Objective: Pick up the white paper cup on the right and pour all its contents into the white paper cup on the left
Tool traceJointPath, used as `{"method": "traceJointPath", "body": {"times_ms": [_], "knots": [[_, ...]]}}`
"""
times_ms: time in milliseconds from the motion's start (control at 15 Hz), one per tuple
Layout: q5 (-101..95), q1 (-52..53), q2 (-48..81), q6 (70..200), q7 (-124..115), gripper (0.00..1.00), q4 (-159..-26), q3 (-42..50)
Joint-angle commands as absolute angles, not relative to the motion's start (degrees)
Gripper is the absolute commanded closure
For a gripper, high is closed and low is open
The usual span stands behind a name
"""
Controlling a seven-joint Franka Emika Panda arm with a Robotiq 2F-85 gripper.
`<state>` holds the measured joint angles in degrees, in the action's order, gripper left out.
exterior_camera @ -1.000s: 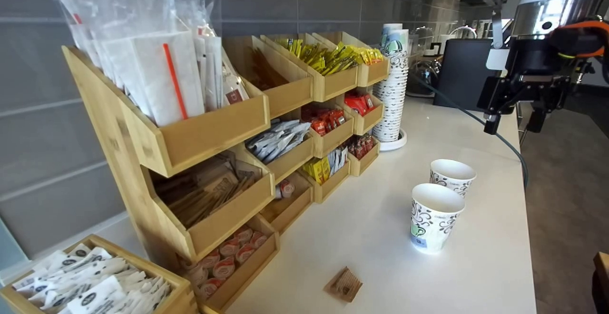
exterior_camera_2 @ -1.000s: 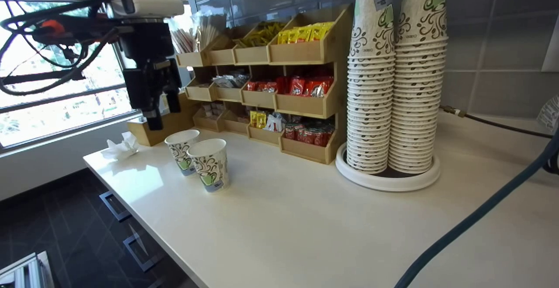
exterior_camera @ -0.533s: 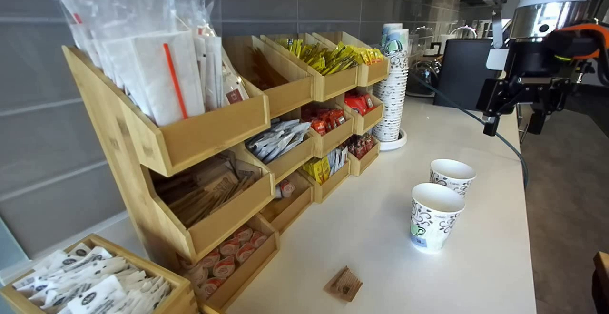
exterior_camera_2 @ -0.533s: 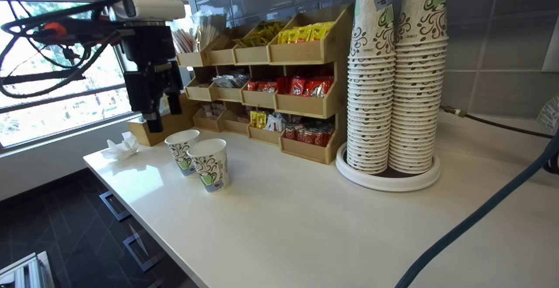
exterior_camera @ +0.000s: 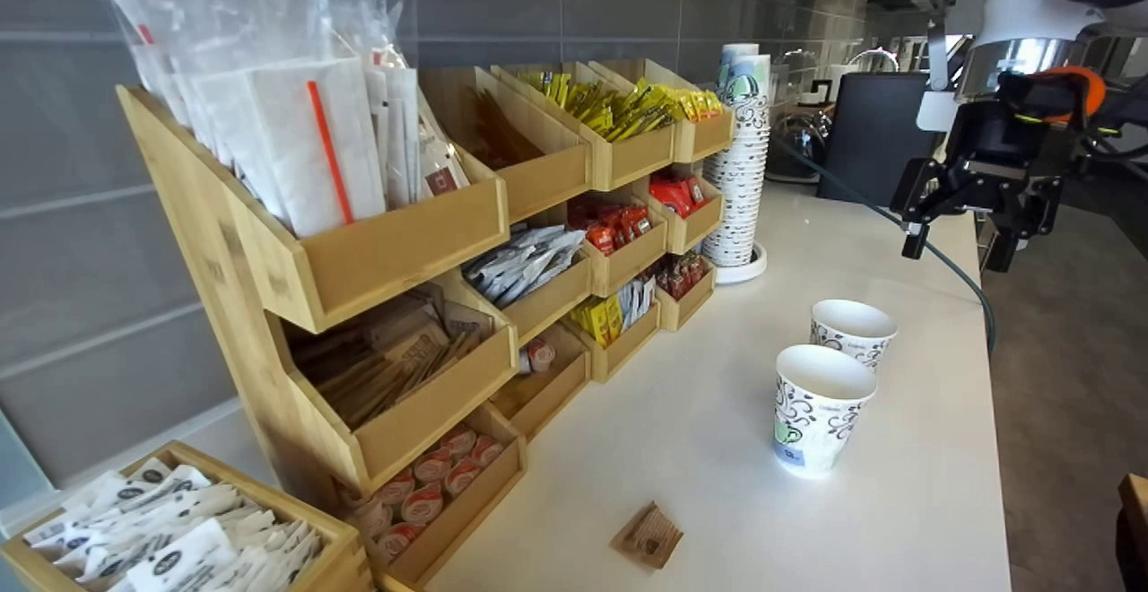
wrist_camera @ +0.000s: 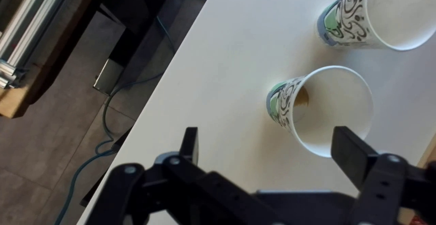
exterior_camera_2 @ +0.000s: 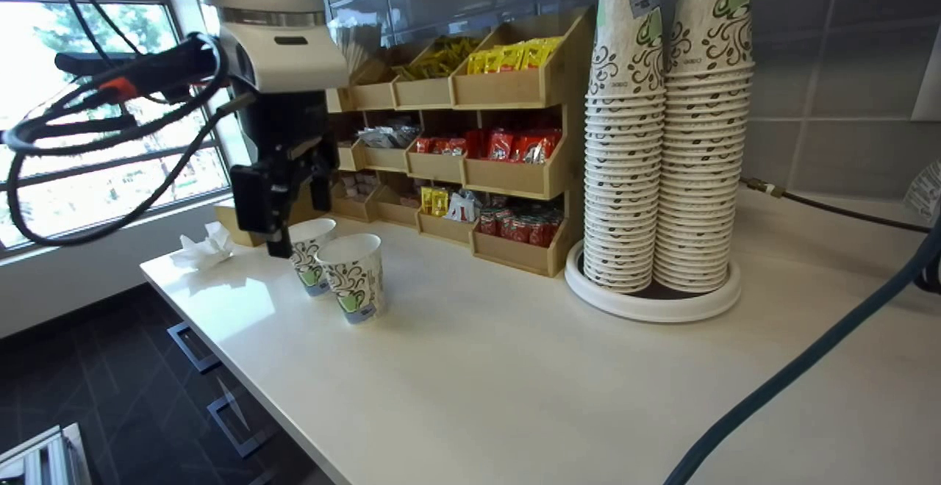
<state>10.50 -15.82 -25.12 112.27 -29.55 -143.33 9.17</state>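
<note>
Down on the counter (wrist_camera: 221, 81) near the other cup (wrist_camera: 378, 13) sits the cup (wrist_camera: 322, 110) with brown stuff (wrist_camera: 302, 98) inside (likely the one to pour), so I'd center the empty, wide-spread gripper (wrist_camera: 265, 138) low around it and squeeze gently.

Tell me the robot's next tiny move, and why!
I'd probably slide the open gripper sideways toward the closer cup, lining it up between the fingers. In the wrist view, that cup has something brown inside and sits off to one side.
</note>
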Motion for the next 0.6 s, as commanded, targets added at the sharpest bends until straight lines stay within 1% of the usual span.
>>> {"method": "traceJointPath", "body": {"times_ms": [0,267,533], "knots": [[15.08,-16.61,-19.13,112.9,-26.97,0.0,-140.21,12.19],[20.05,-16.7,-12.58,111.68,-27.04,0.0,-137.26,14.97],[23.73,-16.55,-6.42,112.08,-29.84,0.0,-135.49,15.54]]}}
